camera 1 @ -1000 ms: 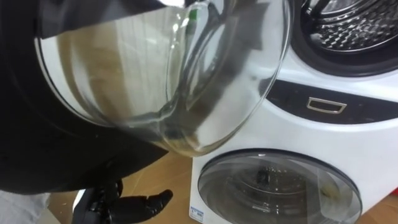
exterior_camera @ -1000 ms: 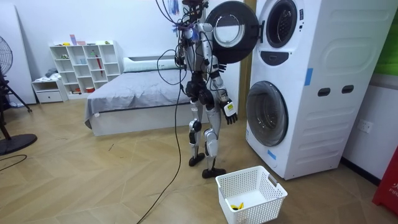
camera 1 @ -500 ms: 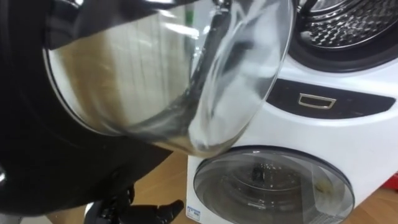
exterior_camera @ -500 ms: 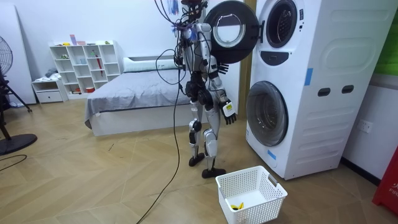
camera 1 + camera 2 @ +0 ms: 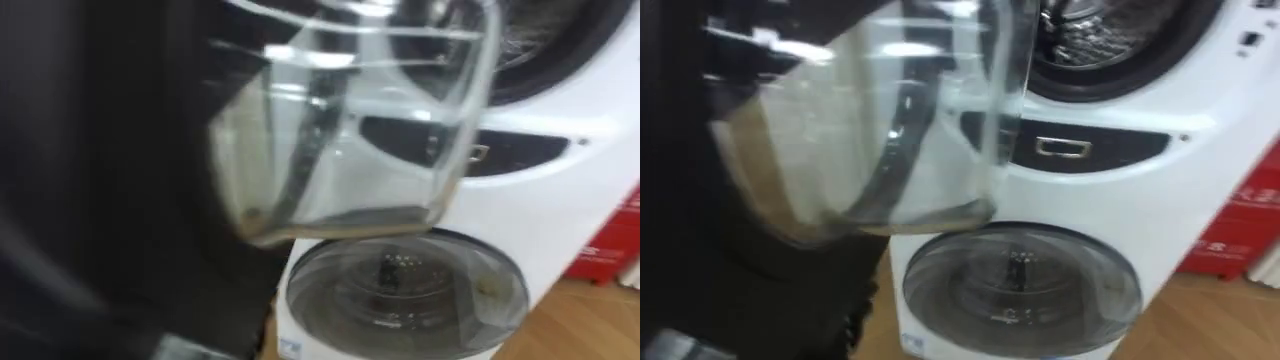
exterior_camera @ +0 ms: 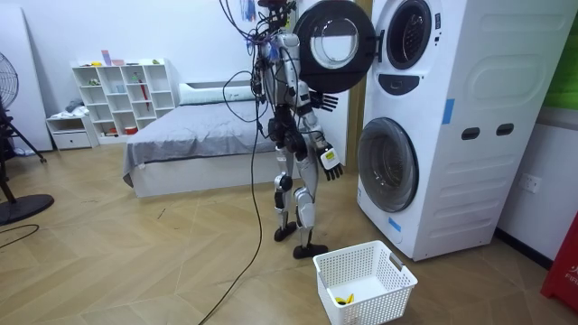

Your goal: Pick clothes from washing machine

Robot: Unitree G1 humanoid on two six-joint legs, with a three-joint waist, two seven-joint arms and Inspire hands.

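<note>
i stand on a wooden floor (image 6: 135, 271) of pale planks, facing the stacked washing machine (image 6: 433, 135), which fills the room view's right. its upper door (image 6: 330, 41) is swung open towards the room view's left and hangs at the height of my head. in my eye views its domed glass (image 5: 340, 130) and dark rim crowd the left, with the open drum (image 5: 1110, 30) up at the right and the lower round window (image 5: 1020, 290) shut beneath it. whether clothes lie in the drum i cannot tell; only its ribbed metal wall shows.

my left hand (image 6: 326, 99) is raised just under the door's lower rim, fingers spread wide. my right hand (image 6: 330, 162) hangs at hip height in front of the lower window, apart from it, fingers splayed and loose.

a white basket (image 6: 402, 275) sits on the floor just beside my feet, near the machine's front corner, with a small yellow thing (image 6: 341, 298) on its bottom. behind me a bed (image 6: 199, 144) runs along the wall, with a white shelf (image 6: 122, 95) past it and a fan (image 6: 9, 81) at the room view's left edge. the floor lies open between the bed and the basket. something red (image 5: 1240, 230) stands beside the machine on its far side.
</note>
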